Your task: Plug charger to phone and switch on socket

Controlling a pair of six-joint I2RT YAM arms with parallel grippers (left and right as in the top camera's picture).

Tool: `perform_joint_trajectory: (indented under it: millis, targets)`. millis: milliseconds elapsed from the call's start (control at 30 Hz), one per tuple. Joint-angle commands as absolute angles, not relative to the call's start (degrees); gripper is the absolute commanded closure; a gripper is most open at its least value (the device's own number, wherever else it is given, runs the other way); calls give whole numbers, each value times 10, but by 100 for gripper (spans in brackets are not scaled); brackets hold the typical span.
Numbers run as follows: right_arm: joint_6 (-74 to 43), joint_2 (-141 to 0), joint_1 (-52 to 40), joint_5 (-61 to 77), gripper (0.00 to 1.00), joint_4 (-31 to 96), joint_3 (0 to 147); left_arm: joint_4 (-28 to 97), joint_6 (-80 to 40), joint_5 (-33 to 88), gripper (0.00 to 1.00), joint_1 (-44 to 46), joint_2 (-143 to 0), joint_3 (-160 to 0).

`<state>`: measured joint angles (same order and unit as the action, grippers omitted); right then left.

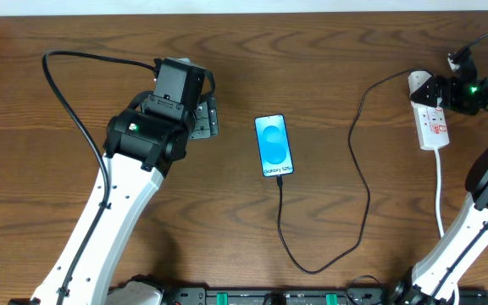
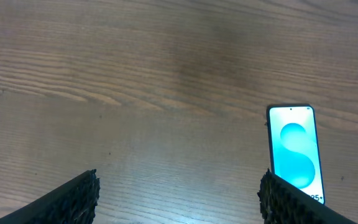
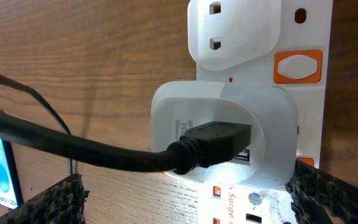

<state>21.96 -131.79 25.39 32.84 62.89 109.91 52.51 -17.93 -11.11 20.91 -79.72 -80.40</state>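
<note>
Pressing the orange rocker switch [image 3: 298,66] on the narrow white power strip [image 1: 433,123], far right, wants one fingertip squarely down; right gripper [image 3: 194,196] hovers spread, empty; left gripper [image 2: 179,199] released; slim blue-screened phone [image 1: 274,146] lies centre, thin black charger cable [image 1: 280,207] apparently plugged in.

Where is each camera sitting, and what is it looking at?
Overhead: above the table, facing straight down; sees phone, charger, socket, left arm and right arm.
Left wrist: on the left arm, facing table and phone; fingers of the left gripper show.
Right wrist: on the right arm, close on socket and charger; fingers of the right gripper show.
Shared: all three see the phone.
</note>
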Motion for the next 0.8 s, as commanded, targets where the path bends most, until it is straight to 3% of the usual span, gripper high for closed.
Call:
perform_joint_trajectory:
  millis: [0, 767]
  targets:
    - [213, -1328, 243, 351, 1, 630, 1096, 527, -172, -123, 18, 209, -797, -809]
    - [198, -1327, 243, 355, 1, 609, 1016, 527, -172, -123, 18, 209, -797, -809]
